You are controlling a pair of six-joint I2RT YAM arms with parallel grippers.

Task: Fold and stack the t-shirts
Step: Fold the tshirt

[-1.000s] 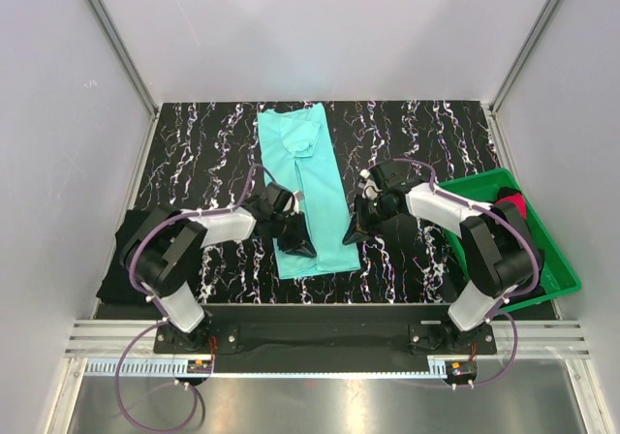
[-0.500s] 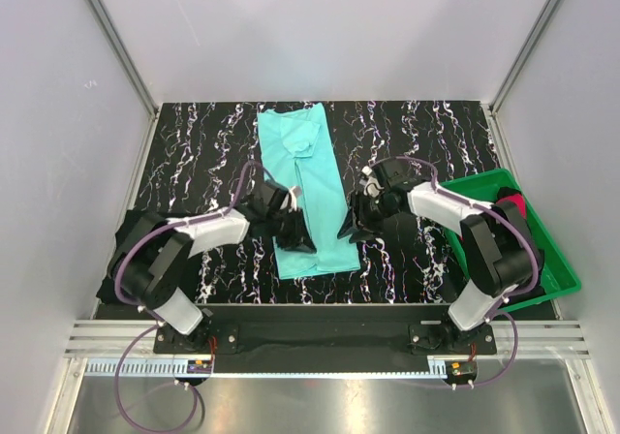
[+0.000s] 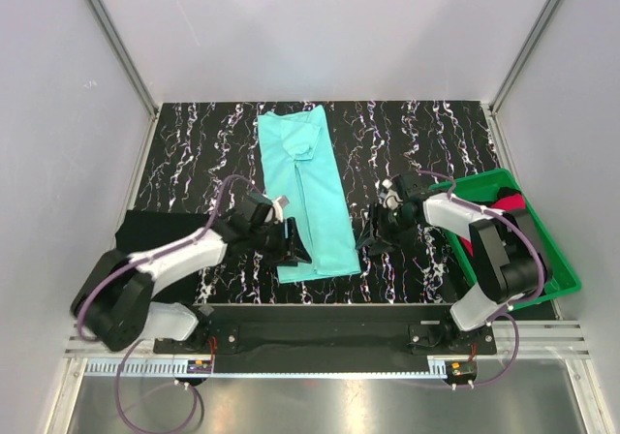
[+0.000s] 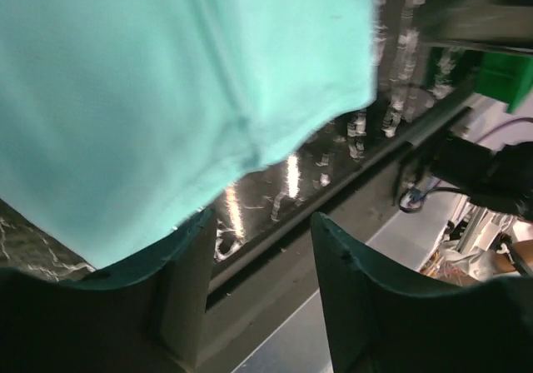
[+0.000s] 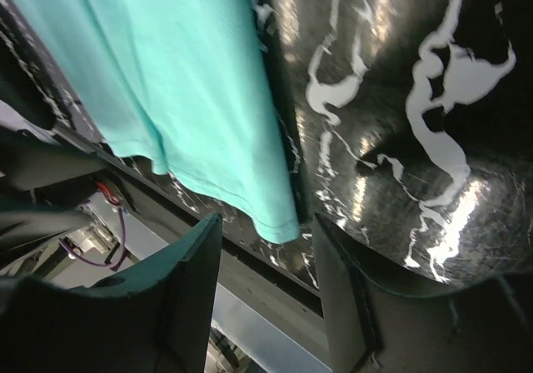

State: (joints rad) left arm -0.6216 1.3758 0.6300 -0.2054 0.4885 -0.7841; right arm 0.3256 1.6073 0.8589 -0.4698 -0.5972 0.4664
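Note:
A turquoise-mint t-shirt [image 3: 308, 187] lies folded into a long narrow strip down the middle of the mat. My left gripper [image 3: 295, 252] is open at the strip's near left corner. In the left wrist view the shirt [image 4: 150, 82] lies flat below the left gripper [image 4: 262, 252], with nothing between the fingers. My right gripper [image 3: 372, 244] is open just right of the near right corner. In the right wrist view the shirt's hem corner [image 5: 279, 219] sits just beyond the right gripper [image 5: 266, 265], not clamped. A black t-shirt [image 3: 155, 232] lies at the left edge.
The black marbled mat [image 3: 213, 143] covers the table. A green tray [image 3: 567, 281] stands at the right with a red-pink shirt [image 3: 511, 201] and dark cloth in it. Grey walls close in on three sides. A metal rail runs along the near edge.
Both grippers have opened and let go of the turquoise shirt's near end. The right gripper moved right off the cloth; the left drew back toward the near edge.

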